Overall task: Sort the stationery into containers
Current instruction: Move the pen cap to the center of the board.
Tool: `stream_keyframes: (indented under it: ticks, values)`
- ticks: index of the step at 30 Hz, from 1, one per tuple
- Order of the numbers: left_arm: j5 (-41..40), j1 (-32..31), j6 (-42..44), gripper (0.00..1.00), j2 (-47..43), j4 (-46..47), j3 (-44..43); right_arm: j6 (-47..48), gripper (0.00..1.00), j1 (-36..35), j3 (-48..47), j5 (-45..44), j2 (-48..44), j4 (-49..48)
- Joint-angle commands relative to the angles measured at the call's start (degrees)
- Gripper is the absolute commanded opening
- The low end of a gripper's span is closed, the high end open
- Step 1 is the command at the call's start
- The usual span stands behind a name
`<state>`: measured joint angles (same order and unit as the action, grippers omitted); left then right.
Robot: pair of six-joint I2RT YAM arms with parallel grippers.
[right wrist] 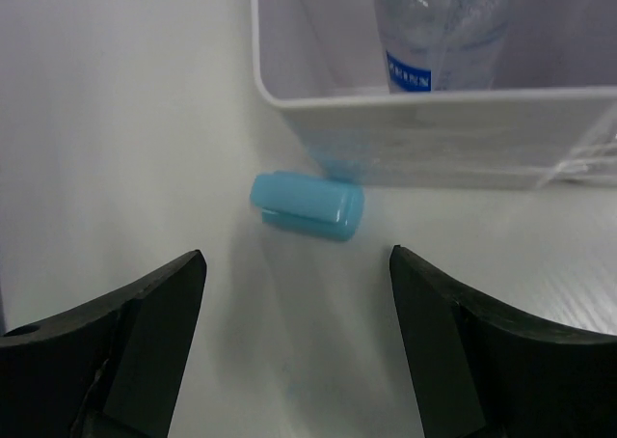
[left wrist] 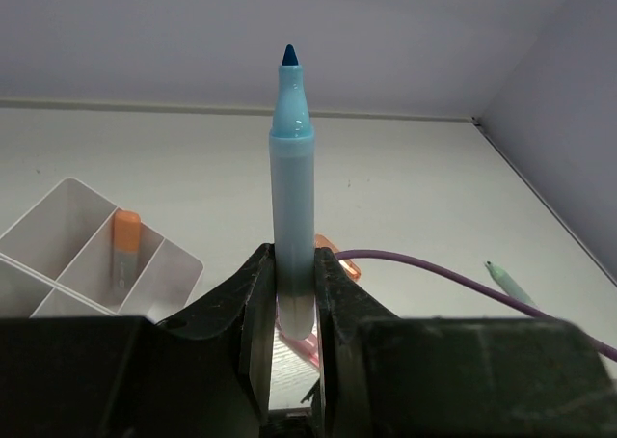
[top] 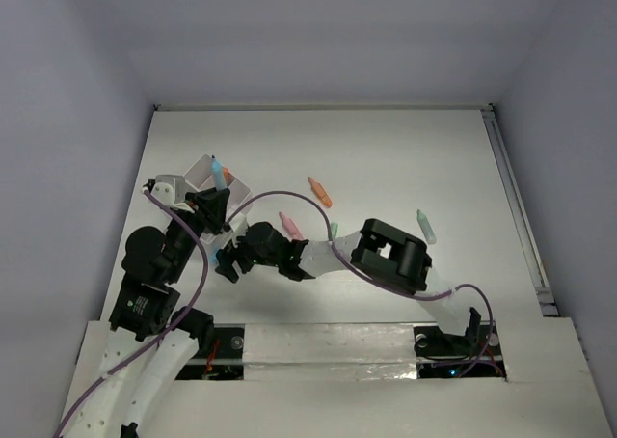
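My left gripper is shut on a light blue marker, which stands upright with its dark tip bare. In the top view that left gripper holds the marker beside the white containers. One compartment holds an orange marker. My right gripper is open, low over the table. A light blue cap lies just ahead of it against the container wall. A blue-white tube stands inside that box. The right gripper sits just below the containers.
Loose on the table are a pink marker, an orange marker and a green marker. A purple cable arcs across between the arms. A rail runs along the table's right edge.
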<state>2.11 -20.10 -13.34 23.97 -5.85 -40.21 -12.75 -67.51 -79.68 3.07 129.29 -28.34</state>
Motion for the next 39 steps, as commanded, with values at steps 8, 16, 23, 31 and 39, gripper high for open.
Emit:
stream_keyframes:
  ticks: [8, 16, 23, 31, 39]
  values:
    - [1.1, 0.4, 0.3, 0.0, 0.9, 2.7, -1.0, 6.9, 0.83, -3.2, -6.0, -6.8, 7.8, 2.6]
    - [2.5, 0.4, 0.2, 0.0, 1.3, 2.9, -0.8, 7.2, 0.6, -5.4, -8.0, -16.6, 10.7, 4.8]
    - [2.8, 0.4, 0.2, 0.0, 1.4, 2.9, -0.9, 6.2, 0.28, -5.4, -3.3, -19.4, 7.2, 2.7]
    - [3.1, 0.4, 0.2, 0.0, 1.4, 2.8, -0.9, 7.6, 0.2, -5.4, 14.4, -18.6, -12.1, -5.0]
    - [3.7, 0.4, 0.0, 0.0, 1.4, 2.7, -0.9, 4.6, 0.19, -5.4, 35.3, -20.6, -35.3, 5.8]
